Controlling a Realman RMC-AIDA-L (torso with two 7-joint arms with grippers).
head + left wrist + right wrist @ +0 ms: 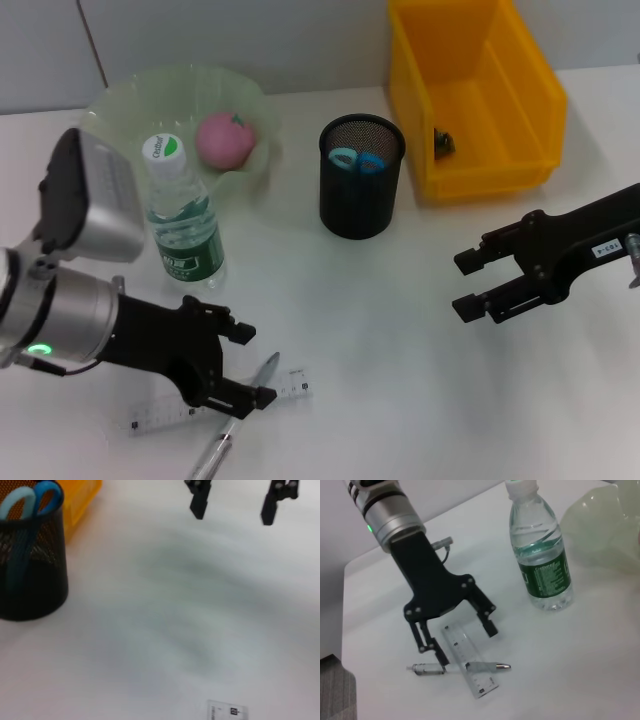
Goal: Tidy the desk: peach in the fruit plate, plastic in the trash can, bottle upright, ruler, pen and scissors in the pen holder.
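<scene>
The left gripper (243, 366) hung low over the near left part of the white counter (400, 380), its fingers spread wide and straddling the clear ruler (469, 660), which lay flat with the pen (462, 668) lying across it. Neither finger pinched anything. The right gripper (468, 284) hovered over the right side of the counter, fingers spread and empty. The bottle (183, 225) stood upright just beside the fruit plate (120, 105) at the far left, with the peach (224, 138) inside the plate. The scissors (356, 160) stood handles-up in the pen holder (360, 205). The plastic (443, 143) lay in the trash can (520, 110) at the far right.
</scene>
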